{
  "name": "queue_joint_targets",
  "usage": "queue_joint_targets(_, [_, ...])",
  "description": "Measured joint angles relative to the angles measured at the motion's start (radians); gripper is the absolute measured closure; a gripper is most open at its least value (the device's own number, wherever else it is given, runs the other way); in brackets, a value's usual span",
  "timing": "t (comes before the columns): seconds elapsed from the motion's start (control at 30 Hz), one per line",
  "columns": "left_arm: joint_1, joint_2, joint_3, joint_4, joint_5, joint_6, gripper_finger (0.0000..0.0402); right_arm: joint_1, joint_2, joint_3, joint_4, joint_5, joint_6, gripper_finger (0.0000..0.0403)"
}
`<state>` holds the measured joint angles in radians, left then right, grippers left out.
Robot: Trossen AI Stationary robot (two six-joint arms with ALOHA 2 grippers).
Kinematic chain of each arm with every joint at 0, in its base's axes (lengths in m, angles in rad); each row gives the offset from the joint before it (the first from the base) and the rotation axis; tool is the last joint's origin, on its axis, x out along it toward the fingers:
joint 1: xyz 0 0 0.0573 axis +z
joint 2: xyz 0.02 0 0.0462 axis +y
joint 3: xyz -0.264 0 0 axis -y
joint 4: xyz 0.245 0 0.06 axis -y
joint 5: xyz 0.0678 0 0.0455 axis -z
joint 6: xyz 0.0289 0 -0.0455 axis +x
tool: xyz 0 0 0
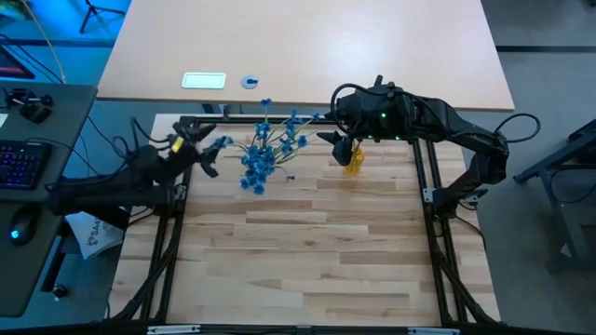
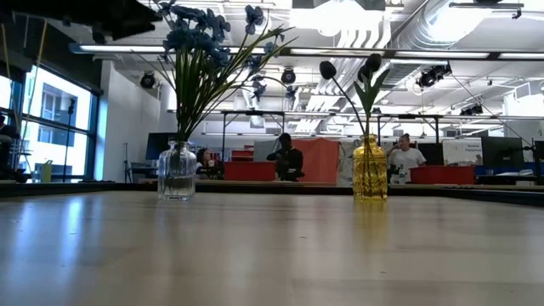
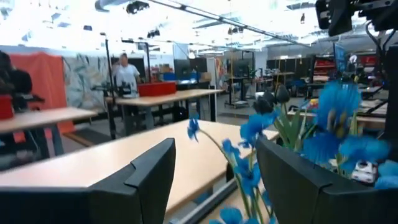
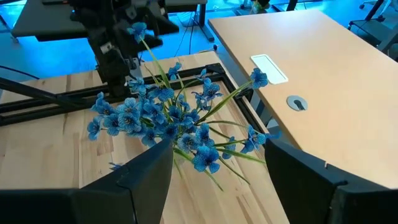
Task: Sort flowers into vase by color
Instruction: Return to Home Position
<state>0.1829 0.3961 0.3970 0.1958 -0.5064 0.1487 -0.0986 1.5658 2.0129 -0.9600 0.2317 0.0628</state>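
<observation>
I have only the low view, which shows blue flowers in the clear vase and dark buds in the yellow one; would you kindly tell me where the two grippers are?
Observer: From above, the left gripper sits just left of the blue flowers; the right gripper hangs by the yellow vase, on the side toward those flowers.
Operator: Thank you. Is either holding anything?
Observer: No; the wrist views show the left fingers and the right fingers apart, nothing between them.
Operator: Does any flower lie loose?
Observer: No whole stem shows from above; no flower lies loose on the table.
</observation>
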Motion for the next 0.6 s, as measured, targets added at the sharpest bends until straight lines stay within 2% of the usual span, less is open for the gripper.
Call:
queue_joint_targets(0.23, [0.000, -0.041, 0.107, -0.122, -0.038, 0.083, 0.0188, 0.000, 0.000, 0.000, 0.000, 0.000, 0.000, 0.0151])
queue_joint_targets(0.33, [0.000, -0.050, 0.141, -0.121, -0.008, 0.089, 0.0188, 0.000, 0.000, 0.000, 0.000, 0.000, 0.000, 0.0151])
queue_joint_targets(0.43, [0.000, -0.051, 0.177, -0.108, 0.166, 0.087, 0.0190, 0.000, 0.000, 0.000, 0.000, 0.000, 0.000, 0.0151])
queue_joint_targets(0.53, [-0.001, -0.049, 0.198, -0.031, 0.352, 0.013, 0.0200, 0.000, 0.000, 0.000, 0.000, 0.000, 0.000, 0.0151])
queue_joint_targets(0.6, [-0.004, -0.048, 0.202, 0.021, 0.430, -0.058, 0.0215, 0.000, 0.000, 0.000, 0.000, 0.000, 0.000, 0.0151])
